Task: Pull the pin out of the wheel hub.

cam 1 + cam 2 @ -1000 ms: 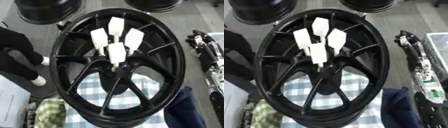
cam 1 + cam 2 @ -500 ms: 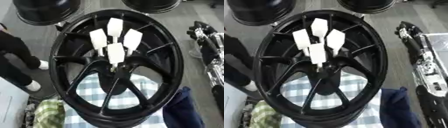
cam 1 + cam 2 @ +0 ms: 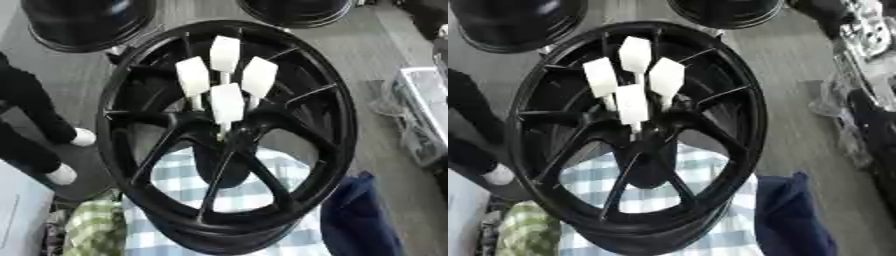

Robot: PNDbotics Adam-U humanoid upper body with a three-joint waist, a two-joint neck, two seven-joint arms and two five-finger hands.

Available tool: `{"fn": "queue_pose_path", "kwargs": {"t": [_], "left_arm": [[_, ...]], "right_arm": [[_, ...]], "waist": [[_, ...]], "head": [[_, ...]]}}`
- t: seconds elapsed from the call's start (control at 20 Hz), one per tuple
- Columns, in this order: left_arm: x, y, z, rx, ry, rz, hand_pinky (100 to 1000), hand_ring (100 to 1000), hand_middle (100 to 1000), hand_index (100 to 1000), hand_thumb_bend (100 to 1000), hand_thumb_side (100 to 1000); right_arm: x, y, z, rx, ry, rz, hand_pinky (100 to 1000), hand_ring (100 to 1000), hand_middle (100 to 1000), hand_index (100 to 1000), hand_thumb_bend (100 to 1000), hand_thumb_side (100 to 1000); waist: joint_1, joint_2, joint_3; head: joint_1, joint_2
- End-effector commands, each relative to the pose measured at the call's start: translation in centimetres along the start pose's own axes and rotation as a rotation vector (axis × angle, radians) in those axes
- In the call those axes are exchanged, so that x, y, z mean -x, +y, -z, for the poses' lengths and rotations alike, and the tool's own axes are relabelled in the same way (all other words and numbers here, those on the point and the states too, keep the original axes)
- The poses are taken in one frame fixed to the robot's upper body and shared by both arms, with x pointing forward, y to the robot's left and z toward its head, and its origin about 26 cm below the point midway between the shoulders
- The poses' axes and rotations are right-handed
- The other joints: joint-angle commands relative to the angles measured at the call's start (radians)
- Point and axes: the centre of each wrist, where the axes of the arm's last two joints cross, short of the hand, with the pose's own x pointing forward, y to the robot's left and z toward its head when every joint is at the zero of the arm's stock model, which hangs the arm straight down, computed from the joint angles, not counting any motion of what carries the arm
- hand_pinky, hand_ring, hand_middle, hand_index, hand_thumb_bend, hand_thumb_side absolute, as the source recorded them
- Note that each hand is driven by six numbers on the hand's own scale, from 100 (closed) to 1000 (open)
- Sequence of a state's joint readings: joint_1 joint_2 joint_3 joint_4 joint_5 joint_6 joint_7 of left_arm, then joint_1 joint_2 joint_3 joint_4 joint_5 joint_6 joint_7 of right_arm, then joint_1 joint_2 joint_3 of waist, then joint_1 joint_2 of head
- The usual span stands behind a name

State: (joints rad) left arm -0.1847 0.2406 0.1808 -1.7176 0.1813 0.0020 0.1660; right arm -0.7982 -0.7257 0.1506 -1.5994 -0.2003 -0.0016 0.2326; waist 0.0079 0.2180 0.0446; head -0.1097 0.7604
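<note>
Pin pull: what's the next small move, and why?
Probably bring the right hand in from the upper right toward the nearest white pin. All four white pins stand in the centre of the wheel hub, untouched, and the hand is off to the side, clear of the rim. Its grasp state can't be read, and the left hand isn't visible.
</note>
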Motion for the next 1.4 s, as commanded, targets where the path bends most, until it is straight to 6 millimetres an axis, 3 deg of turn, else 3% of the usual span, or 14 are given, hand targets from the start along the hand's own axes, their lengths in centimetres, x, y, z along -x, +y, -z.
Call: {"fn": "queue_pose_path", "kwargs": {"t": [0.05,0.25,0.4,0.85,1.4], "left_arm": [[-0.6,0.7,0.4,0.016,-0.019,0.038,751,707,708,705,129,782],[-0.5,0.9,0.3,0.021,-0.012,0.052,751,707,709,705,127,783],[-0.4,1.1,0.2,0.024,-0.006,0.061,751,708,710,705,126,785],[-0.1,1.4,0.1,0.03,0.006,0.072,751,709,711,705,123,787],[0.1,1.6,0.0,0.025,0.013,0.074,752,710,713,704,119,790]], "right_arm": [[-3.1,-1.5,1.4,-0.143,-0.026,-0.145,877,785,737,847,191,419],[-5.5,-1.3,3.5,-0.307,-0.055,-0.252,870,785,741,847,219,444],[-6.3,-0.5,5.2,-0.438,-0.053,-0.311,866,786,744,846,231,475],[-7.3,4.3,10.7,-0.782,-0.015,-0.377,860,785,742,839,256,543],[-10.6,8.3,11.8,-0.864,-0.043,-0.423,852,782,740,841,349,486]], "waist": [[-0.005,-0.024,-0.001],[-0.015,-0.031,-0.001],[-0.02,-0.034,-0.002],[-0.02,-0.036,-0.002],[-0.013,-0.036,-0.008]], "head": [[-0.007,0.008],[-0.011,0.01],[-0.011,0.01],[-0.021,0.01],[0.01,0.01]]}}
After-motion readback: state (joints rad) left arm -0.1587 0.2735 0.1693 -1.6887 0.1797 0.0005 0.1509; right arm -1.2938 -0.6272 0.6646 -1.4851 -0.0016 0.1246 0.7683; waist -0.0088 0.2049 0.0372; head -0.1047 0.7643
